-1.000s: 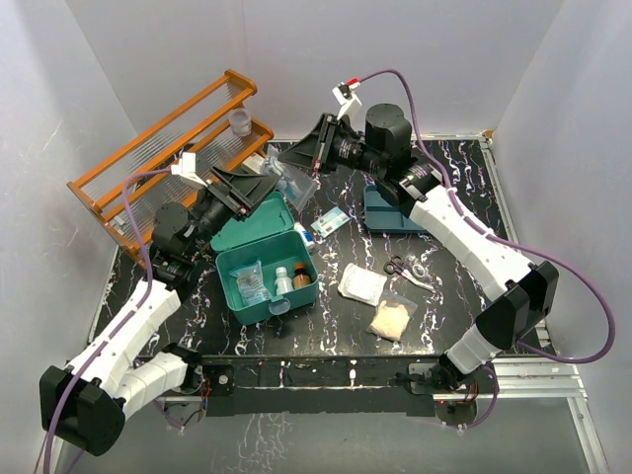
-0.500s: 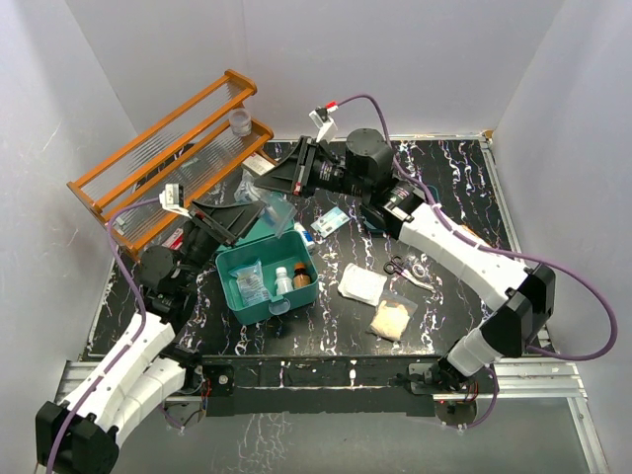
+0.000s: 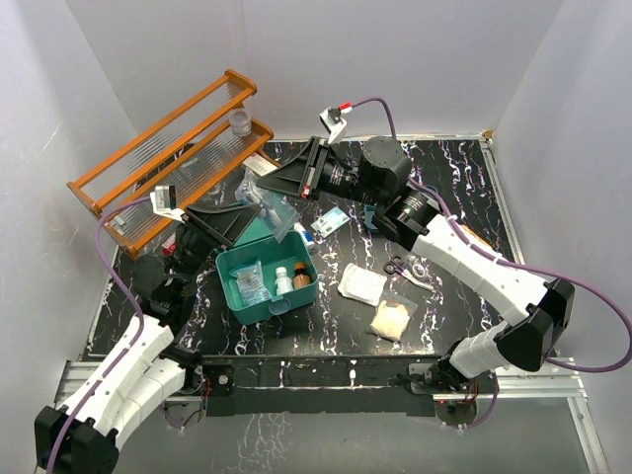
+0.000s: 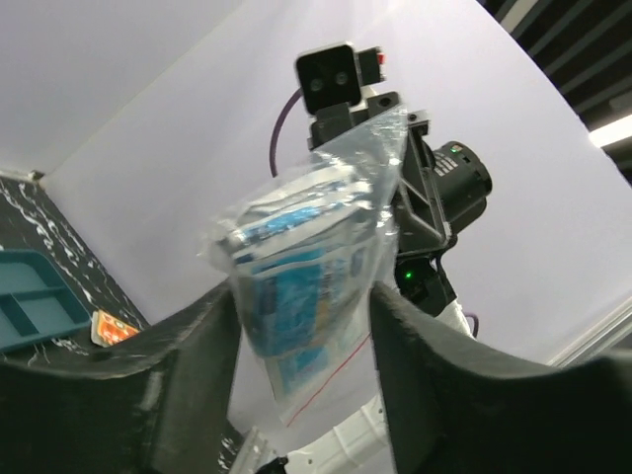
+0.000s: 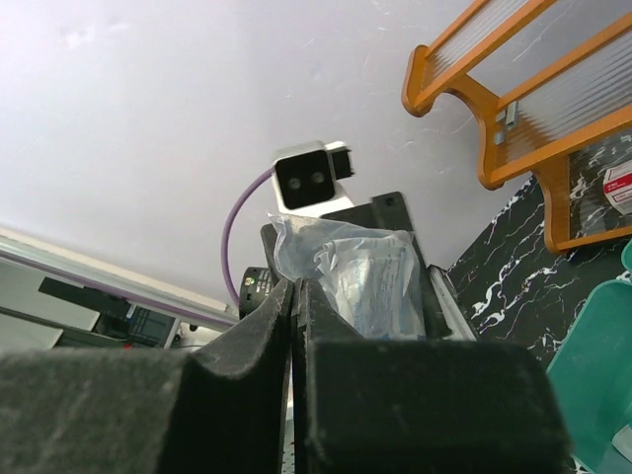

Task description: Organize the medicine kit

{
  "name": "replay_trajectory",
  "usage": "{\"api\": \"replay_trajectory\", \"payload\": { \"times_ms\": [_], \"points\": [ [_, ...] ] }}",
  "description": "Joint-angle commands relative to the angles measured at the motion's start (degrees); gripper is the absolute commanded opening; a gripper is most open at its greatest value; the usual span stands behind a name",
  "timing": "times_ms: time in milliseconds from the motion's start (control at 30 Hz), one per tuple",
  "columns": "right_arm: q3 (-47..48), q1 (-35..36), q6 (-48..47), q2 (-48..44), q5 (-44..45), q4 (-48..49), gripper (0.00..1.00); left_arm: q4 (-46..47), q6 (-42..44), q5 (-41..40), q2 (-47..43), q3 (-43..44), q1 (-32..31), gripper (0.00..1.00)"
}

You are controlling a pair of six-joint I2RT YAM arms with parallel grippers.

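**Bag pinched by right gripper, between left fingers, above open kit**

Top view: the kit (image 3: 259, 312) sits left of centre on the black marbled table (image 3: 449, 188), lid swung open toward the upper left. Inside it: a small clear pouch (image 3: 251, 282) on the left, a white bottle (image 3: 283, 282) in the middle and a brown bottle (image 3: 302, 279) on the right.

The right gripper (image 3: 271, 186) reaches in from the right, just above the kit's lid. In its wrist view the fingers are pressed together on the top edge of a clear bag (image 3: 267, 205) of blue-and-white packets. The bag hangs in the air, clear of the kit.

The left gripper (image 3: 240, 219) comes up from the lower left and meets the bag. In its wrist view the two fingers stand apart, one on each side of the bag, which fills the gap between them. Can't tell whether the pads actually press on it.

An orange rack (image 3: 163, 158) stands at the upper left, with a small clear cup (image 3: 239, 121) on its lower shelf. Right of the kit lie a white gauze pad (image 3: 361, 282), a zip bag of tan material (image 3: 392, 319) and scissors (image 3: 396, 265). A small card (image 3: 333, 222) lies just below the right gripper. A teal tray (image 3: 378, 219) is partly hidden under the right arm.
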Motion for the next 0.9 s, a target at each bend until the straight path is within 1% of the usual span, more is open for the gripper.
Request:
{"api": "replay_trajectory", "payload": {
  "times_ms": [0,100,267,433,467,500,600,667,700,767,867],
  "points": [
    [-0.89,0.21,1.28,-1.92,2.24,3.17,0.0,8.68,0.72,0.7,-0.36,-0.74,-0.15,0.45],
    [-1.74,0.21,0.62,-2.4,4.01,2.03,0.0,7.88,1.37,0.33,-0.38,-0.87,-0.15,0.4],
    [-2.99,0.21,-0.06,-2.98,6.75,0.93,0.0,3.38,3.01,-2.13,-1.77,-1.2,-0.17,0.32],
    [-3.74,0.21,-1.15,-2.77,8.15,-0.13,0.0,-5.99,4.96,-4.59,-3.33,-0.46,-0.15,0.19],
    [-4.06,0.21,-1.19,-2.74,8.24,-0.37,0.01,-7.81,5.23,-5.02,-3.62,-0.23,-0.15,0.16],
    [-4.54,0.21,-1.2,-2.82,8.45,-0.47,0.09,-10.01,5.69,-5.35,-3.92,0.01,-0.15,0.13],
    [-6.72,0.21,-1.66,-4.03,11.19,-1.56,0.39,-18.73,7.1,-5.97,-4.85,1.56,-0.17,0.06],
    [-8.3,0.21,-3.35,-5.51,14.43,-3.02,0.54,-26.71,8.7,-5.61,-5.44,3.18,-0.15,0.02],
    [-8.97,0.21,-4.44,-6.4,16.5,-4.45,0.59,-31.82,9.69,-5.32,-5.58,4.26,-0.15,0.02],
    [-10.43,0.16,-6.73,-8.14,21.13,-8.08,0.66,-42.41,12.83,-4.54,-5.45,7.58,-0.15,0.01],
    [-13.45,0.21,-9.24,-11.46,28.98,-13.62,0.69,-58.86,18.22,-3.65,-3.55,12.23,-0.15,0.01]
  ]
}}
